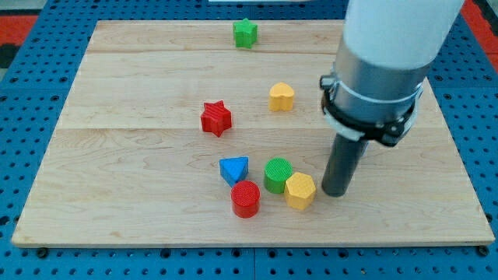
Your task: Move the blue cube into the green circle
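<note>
A blue block [234,169], triangular in outline, lies on the wooden board [117,85] below the middle. A green round block [278,174] stands just right of it, a small gap between them. A yellow hexagonal block [300,190] touches the green one at its lower right. A red round block [246,198] sits just below the blue block. My tip [336,193] rests on the board right of the yellow hexagon, close to it, with the green round block and the blue block further to its left.
A red star [216,118] lies above and left of the blue block. A yellow heart-like block [282,96] sits above the cluster. A green star [245,33] is near the board's top edge. Blue pegboard surrounds the board.
</note>
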You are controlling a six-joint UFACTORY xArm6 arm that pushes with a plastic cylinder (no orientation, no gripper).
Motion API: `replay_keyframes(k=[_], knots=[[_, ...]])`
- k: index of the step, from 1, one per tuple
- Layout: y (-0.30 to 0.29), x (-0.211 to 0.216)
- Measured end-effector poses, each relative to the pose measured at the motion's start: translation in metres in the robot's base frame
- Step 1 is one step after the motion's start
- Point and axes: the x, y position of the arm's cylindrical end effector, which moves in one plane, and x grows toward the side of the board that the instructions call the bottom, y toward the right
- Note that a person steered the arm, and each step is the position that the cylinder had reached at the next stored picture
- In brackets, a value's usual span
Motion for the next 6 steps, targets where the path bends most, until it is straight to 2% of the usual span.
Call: replay_keyframes(k=[1, 2, 3, 5, 6], knots=[[-0.044, 0.002], [-0.040, 0.000], [0.030, -0.014], [0.106, -0.079], [0.052, -0.083]])
